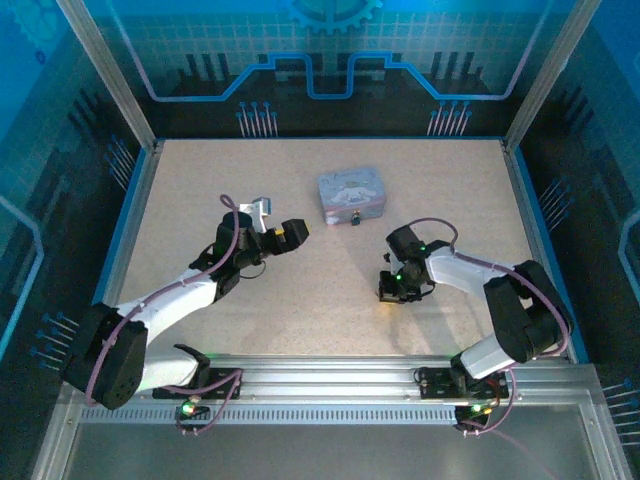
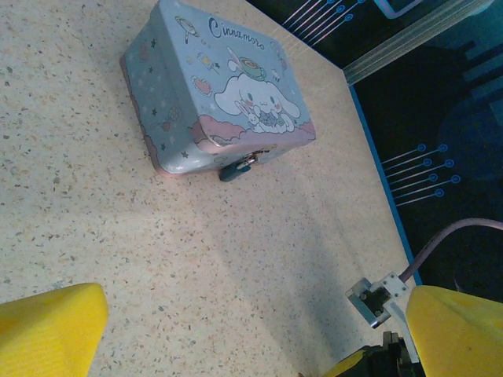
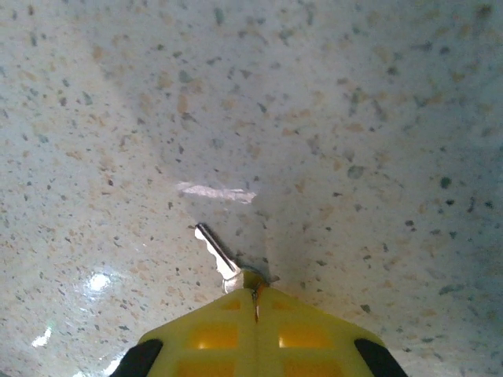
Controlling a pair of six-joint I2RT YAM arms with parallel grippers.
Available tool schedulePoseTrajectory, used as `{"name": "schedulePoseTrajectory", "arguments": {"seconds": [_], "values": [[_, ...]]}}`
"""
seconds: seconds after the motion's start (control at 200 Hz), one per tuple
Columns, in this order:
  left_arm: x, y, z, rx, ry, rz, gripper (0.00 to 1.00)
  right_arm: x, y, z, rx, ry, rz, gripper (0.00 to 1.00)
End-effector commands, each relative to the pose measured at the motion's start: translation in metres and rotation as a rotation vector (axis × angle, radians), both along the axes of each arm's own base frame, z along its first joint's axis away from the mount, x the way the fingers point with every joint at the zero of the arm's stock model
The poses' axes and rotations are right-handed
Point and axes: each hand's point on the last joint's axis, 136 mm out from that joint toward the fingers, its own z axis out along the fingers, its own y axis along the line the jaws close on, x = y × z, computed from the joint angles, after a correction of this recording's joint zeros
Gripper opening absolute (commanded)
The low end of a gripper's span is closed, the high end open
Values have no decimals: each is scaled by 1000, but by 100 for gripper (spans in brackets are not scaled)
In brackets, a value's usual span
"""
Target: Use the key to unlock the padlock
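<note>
A tiny bluish padlock (image 2: 233, 167) hangs on the front clasp of a lavender-blue cartoon tin (image 2: 216, 86), which sits mid-table toward the back (image 1: 350, 193). The padlock (image 1: 356, 218) is a dark speck at the tin's near edge. My right gripper (image 3: 255, 284) is shut on the key (image 3: 216, 253), pinching its head right at the tabletop. The silver blade sticks out up and to the left, lying flat on the surface. From above, this gripper (image 1: 392, 292) points down, near-right of the tin. My left gripper (image 1: 290, 232) is open, left of the tin, with its yellow fingers (image 2: 47, 334) wide apart.
The speckled beige tabletop (image 1: 330, 290) is walled by blue-lit panels on the left, right and back. The right arm's wrist camera with its cable (image 2: 377, 298) shows in the distance past the left gripper's right finger. An aluminium rail (image 1: 330, 375) carrying the arm bases runs along the near edge.
</note>
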Motion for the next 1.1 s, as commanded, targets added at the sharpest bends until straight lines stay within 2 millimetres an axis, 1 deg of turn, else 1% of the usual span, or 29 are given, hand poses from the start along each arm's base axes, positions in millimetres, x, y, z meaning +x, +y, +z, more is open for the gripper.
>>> {"name": "schedulePoseTrajectory", "arguments": {"seconds": [0.0, 0.135, 0.325, 0.4, 0.52, 0.61, 0.69, 0.775, 0.84, 0.94, 1.096], "values": [[5, -2, 26, -6, -62, 0, 99, 7, 6, 13, 23, -74, 11, 0], [6, -6, 36, -29, -72, -10, 99, 20, 12, 32, 78, -169, -2, 0], [7, -15, 56, -74, -74, -48, 99, 43, 29, 69, 207, -323, -45, 0], [8, -20, 65, -108, -71, -65, 99, 55, 35, 89, 265, -398, -74, 0], [11, -30, 75, -165, -56, -97, 99, 74, 44, 128, 379, -534, -133, 0], [12, -37, 80, -180, -54, -112, 99, 85, 51, 157, 463, -621, -161, 0], [11, -43, 85, -182, -62, -129, 98, 89, 58, 179, 507, -675, -153, 0], [10, -52, 90, -197, -67, -153, 98, 92, 65, 197, 527, -713, -138, 0], [10, -59, 93, -206, -69, -171, 96, 93, 71, 207, 535, -734, -125, 0], [8, -71, 94, -219, -67, -203, 92, 91, 80, 218, 540, -761, -101, 0], [9, -87, 90, -240, -46, -238, 83, 88, 96, 221, 538, -764, -59, 0]]}}
